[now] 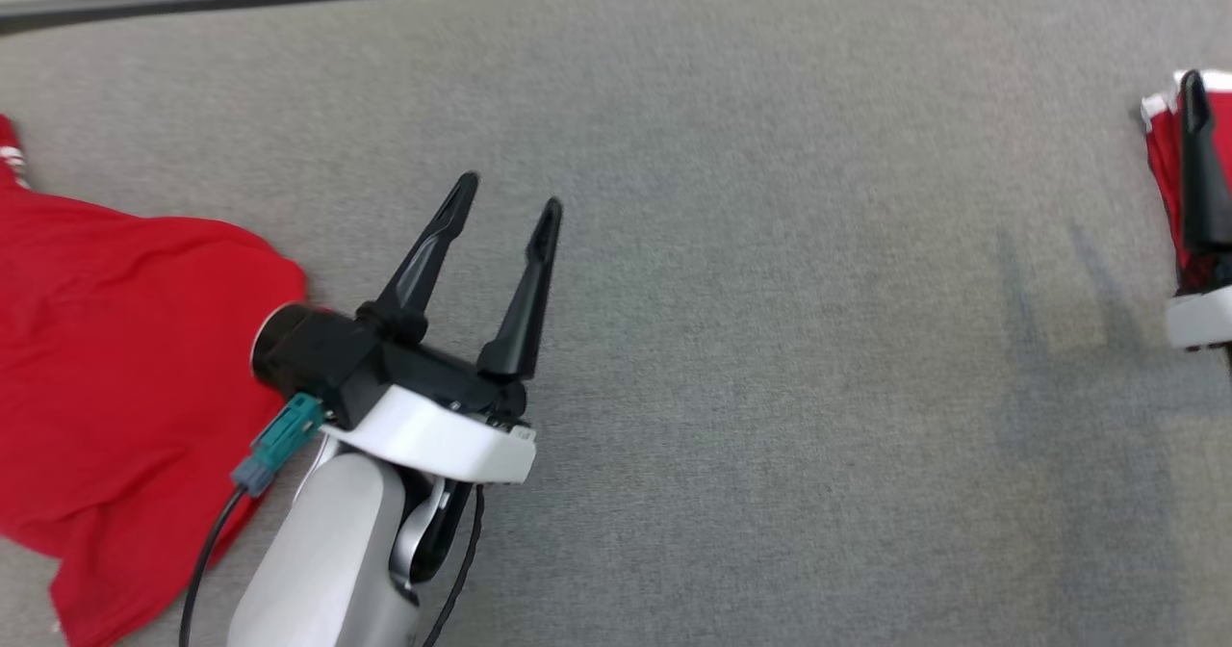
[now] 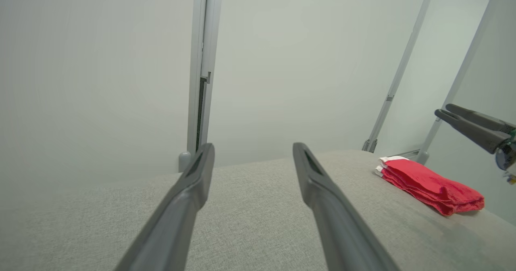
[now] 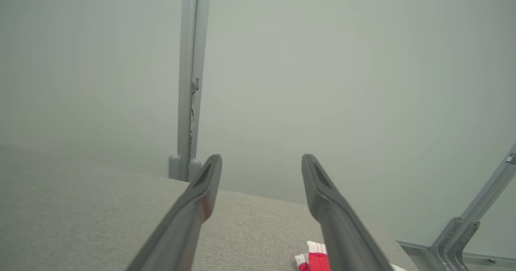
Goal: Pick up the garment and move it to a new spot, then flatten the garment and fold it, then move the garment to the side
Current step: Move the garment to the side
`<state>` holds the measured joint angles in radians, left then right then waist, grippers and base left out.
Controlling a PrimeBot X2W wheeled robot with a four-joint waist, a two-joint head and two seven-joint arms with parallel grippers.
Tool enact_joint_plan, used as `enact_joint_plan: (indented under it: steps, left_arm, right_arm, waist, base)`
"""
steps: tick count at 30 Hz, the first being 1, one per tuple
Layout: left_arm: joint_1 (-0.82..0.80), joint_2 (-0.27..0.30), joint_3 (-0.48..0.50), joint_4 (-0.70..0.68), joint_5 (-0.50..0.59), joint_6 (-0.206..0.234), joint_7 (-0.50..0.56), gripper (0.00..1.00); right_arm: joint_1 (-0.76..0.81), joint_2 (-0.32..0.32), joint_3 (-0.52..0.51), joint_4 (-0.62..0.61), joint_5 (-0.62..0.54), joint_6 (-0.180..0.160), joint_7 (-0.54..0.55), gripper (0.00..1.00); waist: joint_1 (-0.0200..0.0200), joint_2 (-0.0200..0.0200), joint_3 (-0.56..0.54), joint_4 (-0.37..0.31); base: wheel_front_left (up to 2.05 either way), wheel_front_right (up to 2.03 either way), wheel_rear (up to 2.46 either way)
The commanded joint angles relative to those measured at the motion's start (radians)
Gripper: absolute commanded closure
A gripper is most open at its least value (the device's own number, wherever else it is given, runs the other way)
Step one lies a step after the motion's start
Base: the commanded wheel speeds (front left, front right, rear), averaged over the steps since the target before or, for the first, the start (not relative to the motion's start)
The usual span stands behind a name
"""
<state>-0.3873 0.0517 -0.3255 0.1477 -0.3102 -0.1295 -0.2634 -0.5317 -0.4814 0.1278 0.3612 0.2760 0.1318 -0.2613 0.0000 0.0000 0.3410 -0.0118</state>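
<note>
Two long dark fingers of left gripper point(image 1: 509, 194) spread wide at centre-left of head view, empty, poised above grey woven fabric tabletop point(image 1: 770, 339). Fingers of right gripper point(image 3: 262, 160) likewise wide apart and empty, at right edge of head view, overlapping folded red fabric garment with white trim point(image 2: 431, 184); raised clear of it in left wrist view. Garment lying flat on tabletop at middle right of left wrist view. Separate loosely spread red cloth point(image 1: 125, 358) at left edge of head view, beside left wrist.
</note>
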Motion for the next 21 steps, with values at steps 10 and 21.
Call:
enact_joint_plan:
  steps: [10,21]
  left_arm:
    - [0.177,0.000,0.065,-0.031,-0.075,0.018,-0.002,0.00]
    - [0.299,0.001,0.103,-0.041,-0.051,0.069,-0.002,0.00]
  right_arm:
    - [0.259,0.192,-0.035,-0.139,0.007,-0.002,-0.005,0.00]
    - [0.426,0.338,-0.072,-0.179,-0.084,-0.002,-0.005,0.00]
  waist:
    - [0.0000,0.0000,-0.184,0.121]
    - [0.0000,0.0000,-0.248,0.132]
  base:
    - [0.00,0.00,0.00]
    - [0.00,0.00,0.00]
